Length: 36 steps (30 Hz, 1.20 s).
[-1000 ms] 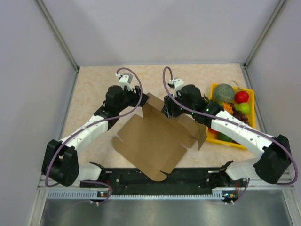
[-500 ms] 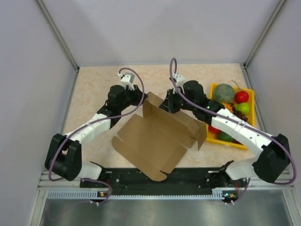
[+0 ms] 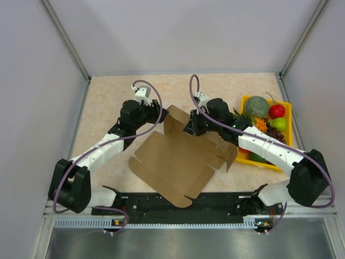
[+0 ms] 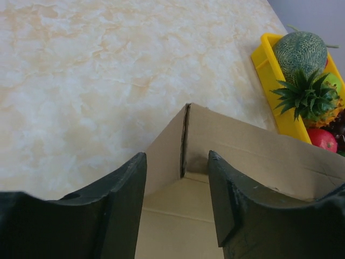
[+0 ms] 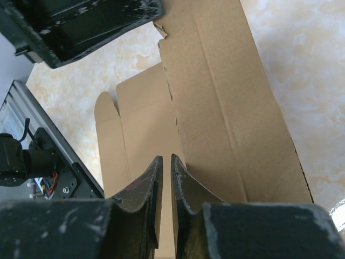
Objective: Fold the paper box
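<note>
The paper box [image 3: 172, 162] is a brown cardboard sheet lying flat, with its far wall and a left end flap standing up in a corner. My left gripper [image 3: 158, 114] is open just left of that corner; in the left wrist view its jaws [image 4: 177, 162] frame the corner of the box [image 4: 242, 145] without touching it. My right gripper [image 3: 188, 128] sits at the far wall. In the right wrist view it [image 5: 166, 159] is shut to a thin slit against the box [image 5: 232, 108], with nothing seen between the fingers.
A yellow fruit tray [image 3: 289, 110] with melon, apples and grapes stands right of the box, close to the right arm; it also shows in the left wrist view [image 4: 264, 59]. The black arm rail [image 3: 178, 202] runs along the near edge. Grey walls enclose the table.
My right gripper came down slightly at the far wall. My left gripper shifted slightly near the corner. The box has kept its shape.
</note>
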### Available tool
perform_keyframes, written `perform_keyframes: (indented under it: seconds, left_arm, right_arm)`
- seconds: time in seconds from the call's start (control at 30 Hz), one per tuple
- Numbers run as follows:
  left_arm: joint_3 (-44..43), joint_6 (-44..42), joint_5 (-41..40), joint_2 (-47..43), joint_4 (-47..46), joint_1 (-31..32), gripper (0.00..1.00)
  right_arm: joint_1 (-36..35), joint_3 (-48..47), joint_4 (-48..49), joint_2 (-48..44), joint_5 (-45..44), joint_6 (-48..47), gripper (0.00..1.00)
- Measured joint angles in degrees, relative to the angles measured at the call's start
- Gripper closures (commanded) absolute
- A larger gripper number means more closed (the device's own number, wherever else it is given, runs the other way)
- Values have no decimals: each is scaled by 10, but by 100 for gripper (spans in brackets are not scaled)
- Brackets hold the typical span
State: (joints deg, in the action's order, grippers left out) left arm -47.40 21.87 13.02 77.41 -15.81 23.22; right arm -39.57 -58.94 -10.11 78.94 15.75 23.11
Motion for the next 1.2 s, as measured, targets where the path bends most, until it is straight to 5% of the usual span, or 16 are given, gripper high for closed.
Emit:
perform_keyframes:
  seconds: [0.37,0.67,0.77,0.97,1.2]
  left_arm:
    - [77,10,-58,-121,-9,-38,50]
    - [219,9,-80,-92,-88,-16,44]
    - [233,10,-80,-73,-122,0,53]
    - [276,28,-73,-96,-194,14,51]
    - [292,75,-12,-173,-131,19,52]
  right_arm:
    - [1,-39,-45,-62,-3,-20,65]
    - [29,-46,-66,-105,-11,-22,57]
    - [48,-46,-78,-105,-9,-13,54]
    - [141,-24,-111,-110,28,4,39]
    - [159,-24,-208,-109,59,-78,25]
